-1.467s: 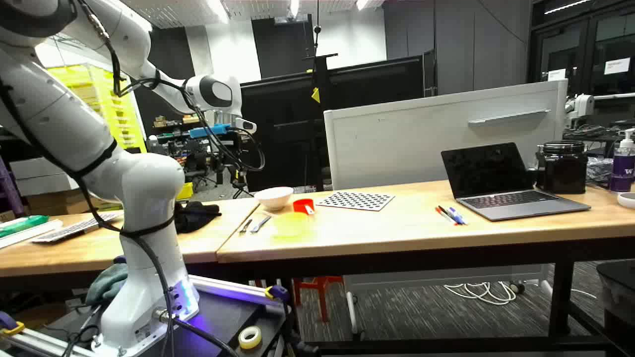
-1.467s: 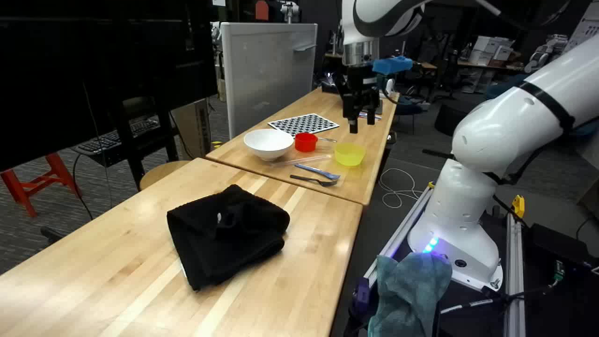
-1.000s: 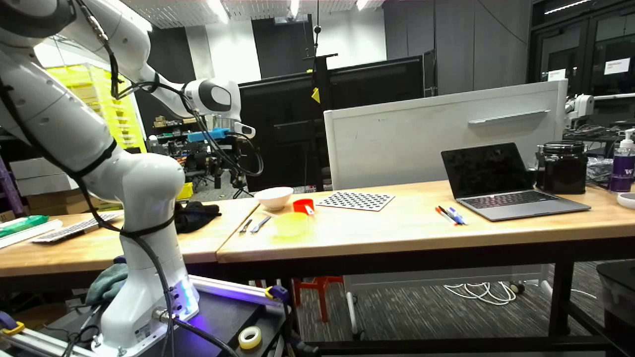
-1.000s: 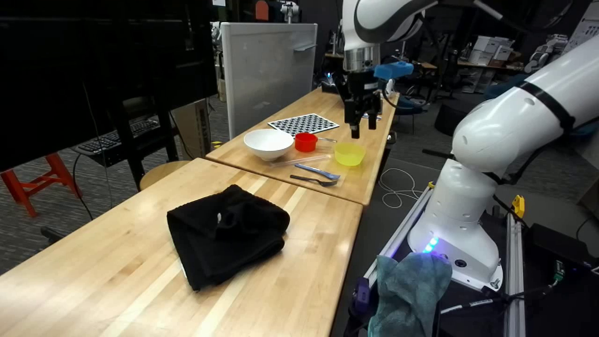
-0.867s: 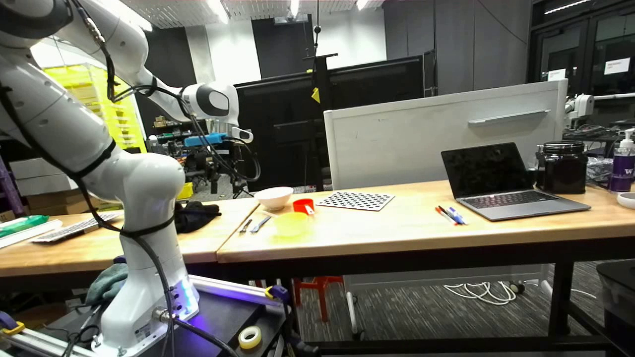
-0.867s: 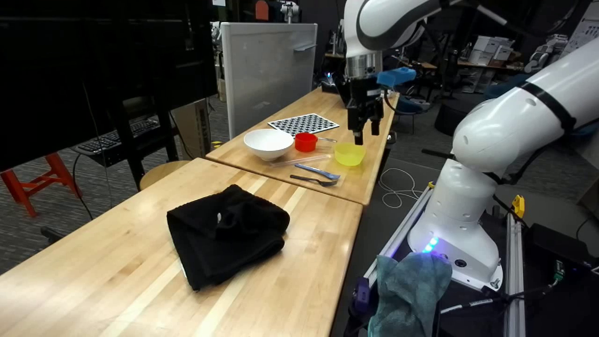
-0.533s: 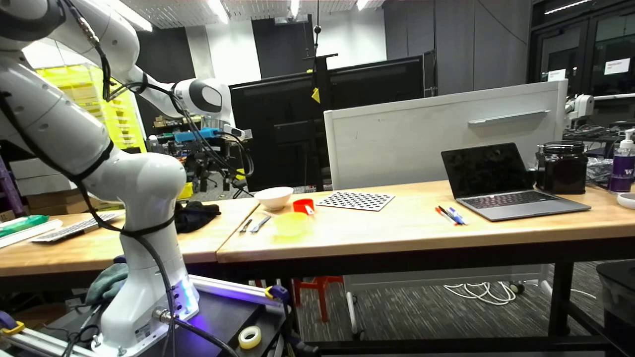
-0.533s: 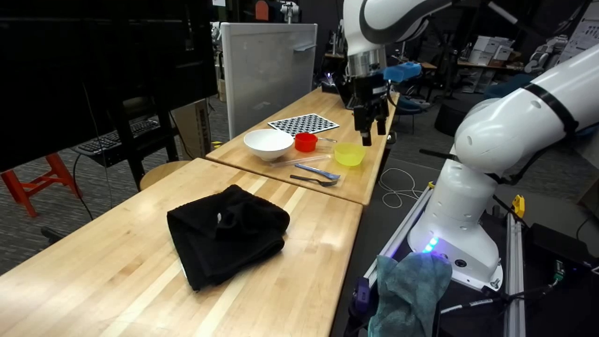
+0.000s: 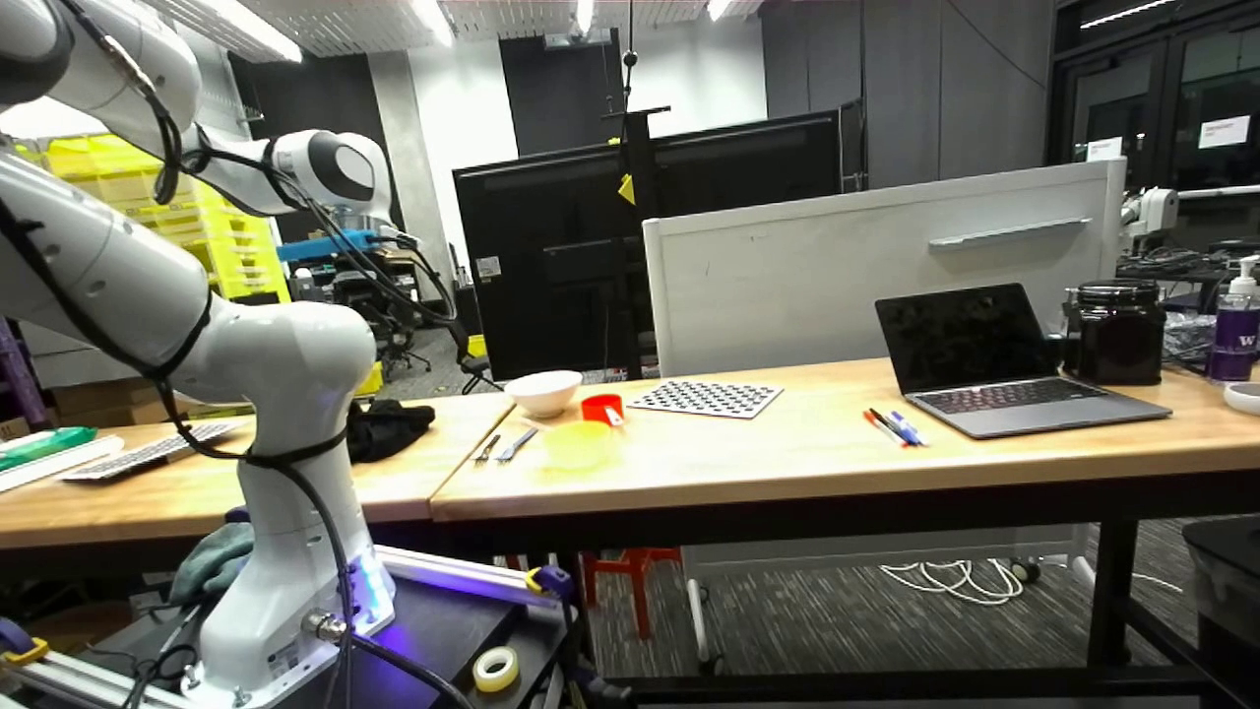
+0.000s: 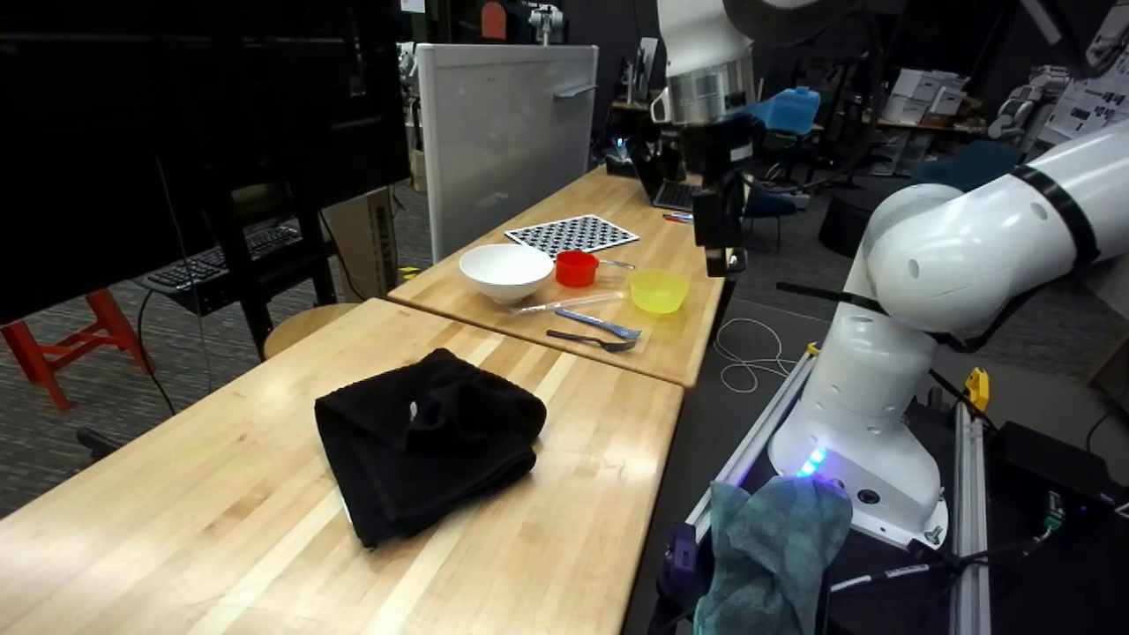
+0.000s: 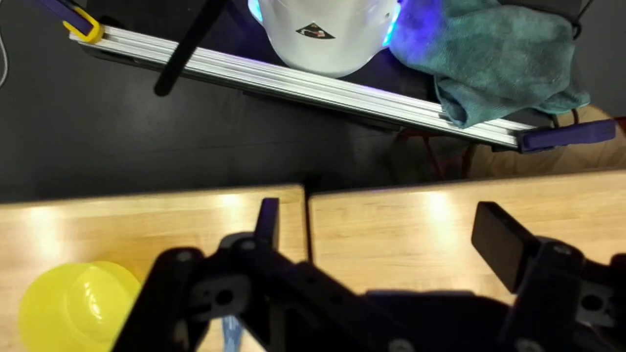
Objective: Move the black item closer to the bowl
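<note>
The black item is a crumpled black cloth (image 10: 432, 445) lying on the near table in an exterior view. It also shows partly behind the arm's base link in an exterior view (image 9: 389, 433). The bowl (image 10: 505, 270) is white and round and stands on the adjoining table near its corner. It shows in an exterior view too (image 9: 543, 394). My gripper (image 10: 721, 254) hangs in the air by the table edge, apart from both. In the wrist view my gripper (image 11: 386, 234) has its fingers wide apart with nothing between them. The cloth and bowl are out of the wrist view.
A yellow bowl (image 10: 658, 293), a red cup (image 10: 575, 268), a blue fork (image 10: 598, 323) and a black fork (image 10: 591, 340) lie near the white bowl. A checkered board (image 10: 571, 234) is behind them. A seam (image 11: 308, 225) divides the two tables. A laptop (image 9: 1014, 384) stands farther off.
The arm and gripper have moved left in an exterior view, toward the cloth's side of the tables. The gripper has turned so its fingers overlap in an exterior view. Cloth and bowl have not moved.
</note>
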Tool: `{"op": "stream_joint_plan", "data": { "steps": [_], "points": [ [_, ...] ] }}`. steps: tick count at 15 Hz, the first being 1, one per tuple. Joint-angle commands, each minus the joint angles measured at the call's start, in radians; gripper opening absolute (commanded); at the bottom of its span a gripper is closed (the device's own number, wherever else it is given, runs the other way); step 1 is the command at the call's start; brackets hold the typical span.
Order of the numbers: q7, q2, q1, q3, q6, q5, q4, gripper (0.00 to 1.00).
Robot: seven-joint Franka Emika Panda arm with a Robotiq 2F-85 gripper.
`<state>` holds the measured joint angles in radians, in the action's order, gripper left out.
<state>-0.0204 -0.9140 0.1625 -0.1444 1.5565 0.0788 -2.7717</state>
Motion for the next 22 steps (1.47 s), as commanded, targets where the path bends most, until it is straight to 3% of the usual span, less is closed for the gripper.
{"op": "stream_joint_plan", "data": {
  "steps": [1,4,8,10,14,15,17,22],
  "points": [
    [-0.037,-0.049,0.128,-0.122,0.028,0.097,-0.026,1.00],
    [-0.071,0.004,0.240,-0.255,0.114,0.190,0.000,1.00],
    [-0.130,0.095,0.373,-0.457,0.363,0.283,-0.002,1.00],
    [-0.124,0.141,0.369,-0.609,0.494,0.352,-0.003,1.00],
    [-0.154,0.230,0.327,-0.805,0.646,0.391,-0.004,1.00],
    [-0.136,0.184,0.361,-0.741,0.595,0.372,-0.004,1.00],
    [-0.151,0.217,0.345,-0.787,0.624,0.374,-0.002,1.00],
    [-0.151,0.229,0.334,-0.790,0.630,0.375,-0.001,1.00]
  ]
}}
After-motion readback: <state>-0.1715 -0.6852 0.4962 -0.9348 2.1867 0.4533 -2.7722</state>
